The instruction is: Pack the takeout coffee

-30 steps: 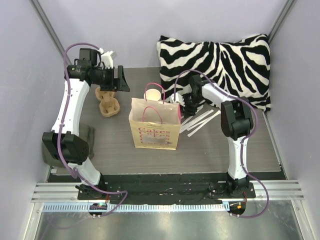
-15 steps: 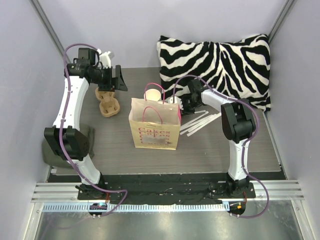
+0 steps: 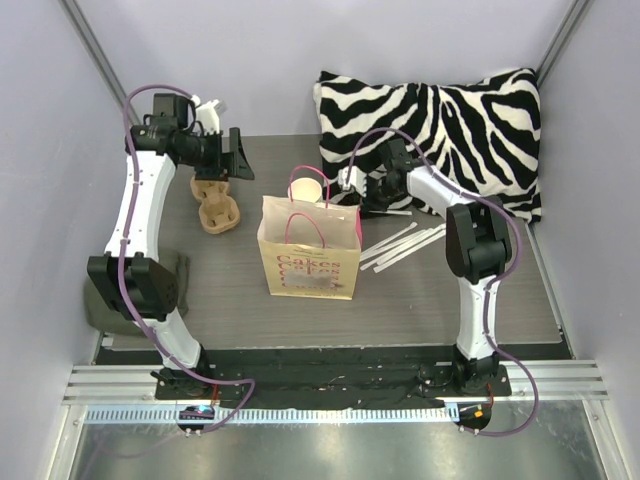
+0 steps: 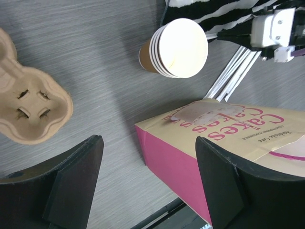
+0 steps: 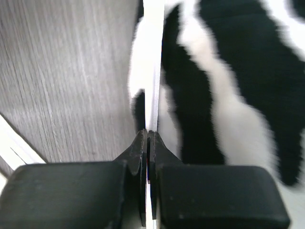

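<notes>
The right gripper (image 5: pixel 147 138) is clamped tight on a thin white strip (image 5: pixel 155 86), maybe a wrapped straw. The strip sticks out past its tips, over the zebra pillow (image 5: pixel 228 71). The left gripper (image 4: pixel 147 143) is spread wide and nothing is held in it. The stack of cups (image 4: pixel 178 47) is seen ahead of its tips, just beside the paper bag (image 4: pixel 228 138), which lies under and between them. The cup carrier (image 4: pixel 28 105) is off to one side.

The strip is thin, so it could be bent or dropped if it is swung fast. The bag could be bumped and tipped over by either gripper. The cups are light and stacked, so they could be knocked down if they are grabbed off-centre.
</notes>
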